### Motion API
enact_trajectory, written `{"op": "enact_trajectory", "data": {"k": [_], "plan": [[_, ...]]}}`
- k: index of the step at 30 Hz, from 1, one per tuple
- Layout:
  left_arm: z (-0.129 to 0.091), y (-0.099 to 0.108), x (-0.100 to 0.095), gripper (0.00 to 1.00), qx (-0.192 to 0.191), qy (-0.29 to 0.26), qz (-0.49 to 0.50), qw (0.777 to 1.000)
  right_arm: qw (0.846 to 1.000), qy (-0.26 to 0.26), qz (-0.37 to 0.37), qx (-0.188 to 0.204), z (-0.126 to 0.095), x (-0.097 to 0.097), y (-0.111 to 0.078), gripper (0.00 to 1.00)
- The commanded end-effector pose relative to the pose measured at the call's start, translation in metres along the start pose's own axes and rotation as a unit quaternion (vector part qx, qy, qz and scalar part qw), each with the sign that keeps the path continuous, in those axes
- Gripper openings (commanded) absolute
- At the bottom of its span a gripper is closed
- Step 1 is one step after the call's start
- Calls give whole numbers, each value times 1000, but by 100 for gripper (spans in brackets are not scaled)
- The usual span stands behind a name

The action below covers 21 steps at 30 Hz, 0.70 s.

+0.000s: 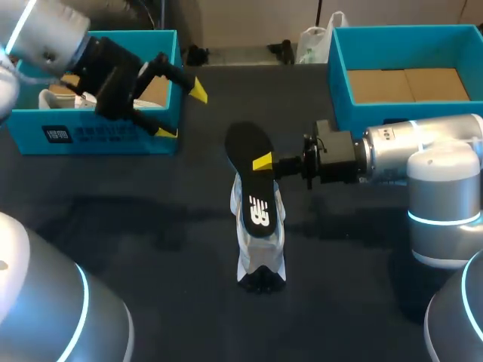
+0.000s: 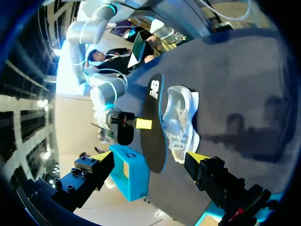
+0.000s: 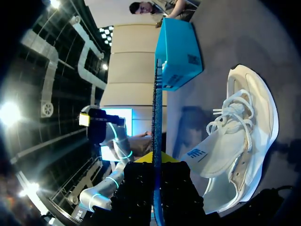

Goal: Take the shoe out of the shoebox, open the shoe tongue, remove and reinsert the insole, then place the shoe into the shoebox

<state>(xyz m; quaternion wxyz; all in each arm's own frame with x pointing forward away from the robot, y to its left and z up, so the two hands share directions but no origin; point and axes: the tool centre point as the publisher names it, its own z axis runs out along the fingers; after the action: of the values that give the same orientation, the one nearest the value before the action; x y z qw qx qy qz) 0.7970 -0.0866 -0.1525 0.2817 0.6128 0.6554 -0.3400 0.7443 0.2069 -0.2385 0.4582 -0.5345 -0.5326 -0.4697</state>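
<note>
Shoe lies mid-desk, with the black insole held over it, clamped in the right claw. The left claw hangs spread wide by the box at the far left corner. Left wrist view: that claw gapes, with shoe and insole ahead. Right wrist view: the right claw pinches the insole edge-on, the shoe beside it.

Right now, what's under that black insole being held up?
A white sneaker on the table. The insole, pinched by the right gripper, covers the sneaker's opening in the head view.
</note>
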Motion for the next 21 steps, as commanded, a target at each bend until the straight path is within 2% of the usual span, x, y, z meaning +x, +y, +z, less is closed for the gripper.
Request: {"op": "enact_trajectory", "data": {"k": [1, 17, 21], "plan": [[0, 5, 11, 100, 72, -206, -33, 975, 1000, -1, 0, -2, 2, 0, -1, 0], [0, 5, 11, 100, 72, -206, -33, 975, 1000, -1, 0, -2, 2, 0, -1, 0], [5, 10, 17, 100, 55, -233, -31, 970, 1000, -1, 0, -2, 2, 0, -1, 0]]}}
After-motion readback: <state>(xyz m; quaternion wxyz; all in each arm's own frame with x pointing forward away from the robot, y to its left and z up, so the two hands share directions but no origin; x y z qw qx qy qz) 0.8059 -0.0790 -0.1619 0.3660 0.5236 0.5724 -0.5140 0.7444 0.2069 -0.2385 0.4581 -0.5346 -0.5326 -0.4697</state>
